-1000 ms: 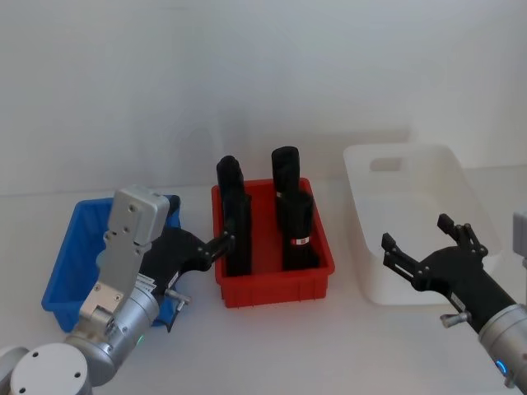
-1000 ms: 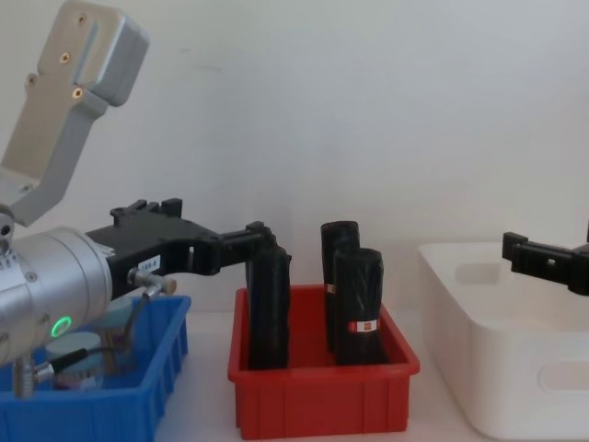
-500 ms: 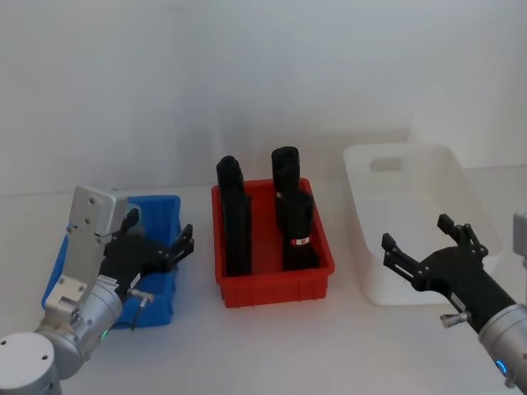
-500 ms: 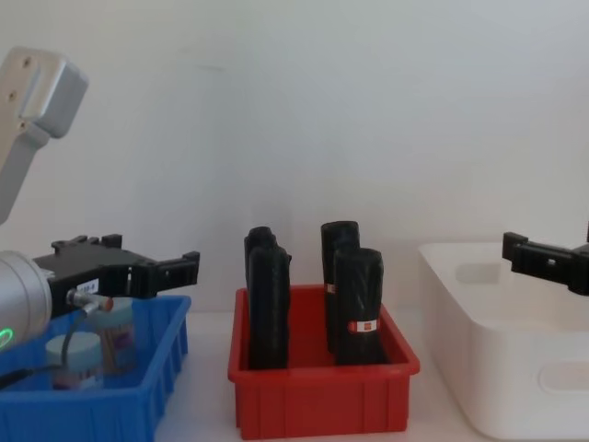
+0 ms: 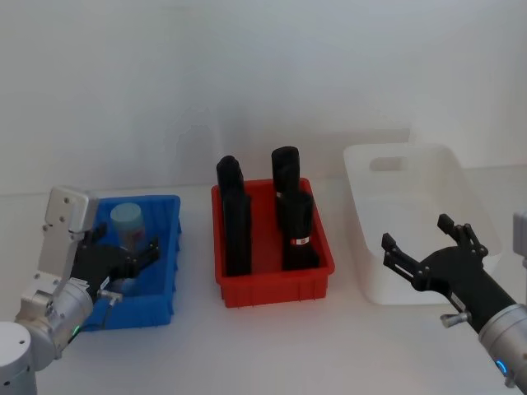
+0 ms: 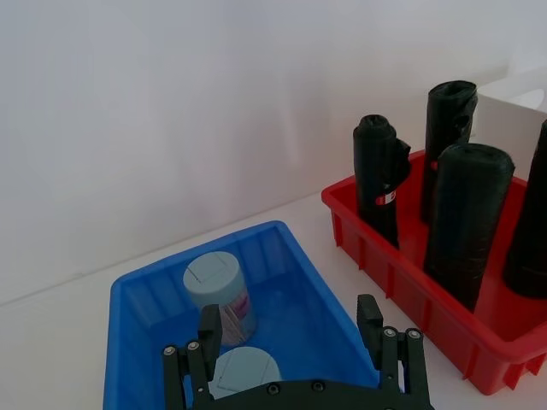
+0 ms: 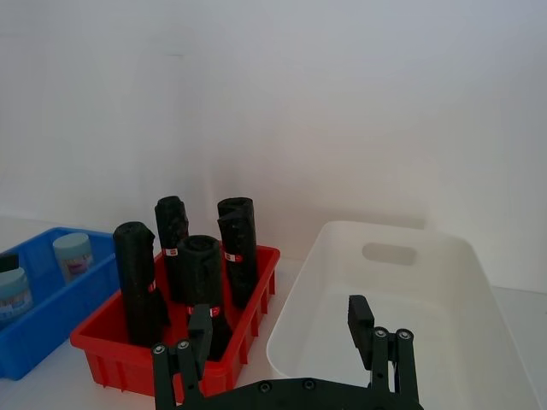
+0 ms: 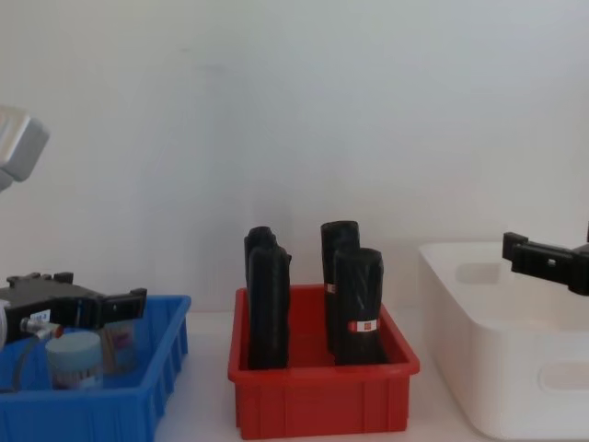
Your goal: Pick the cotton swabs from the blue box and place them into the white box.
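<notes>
Blue box (image 6: pixel 135 342): two cotton swabs (image 6: pixel 215 286), left wrist view; left gripper (image 6: pixel 289 314) above.

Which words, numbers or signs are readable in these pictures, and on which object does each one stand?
No text can be read anywhere.
Red-and-white label on the front black roll: too small to read.
Colourful band on the cotton swabs tub: blurred, unreadable.
</notes>
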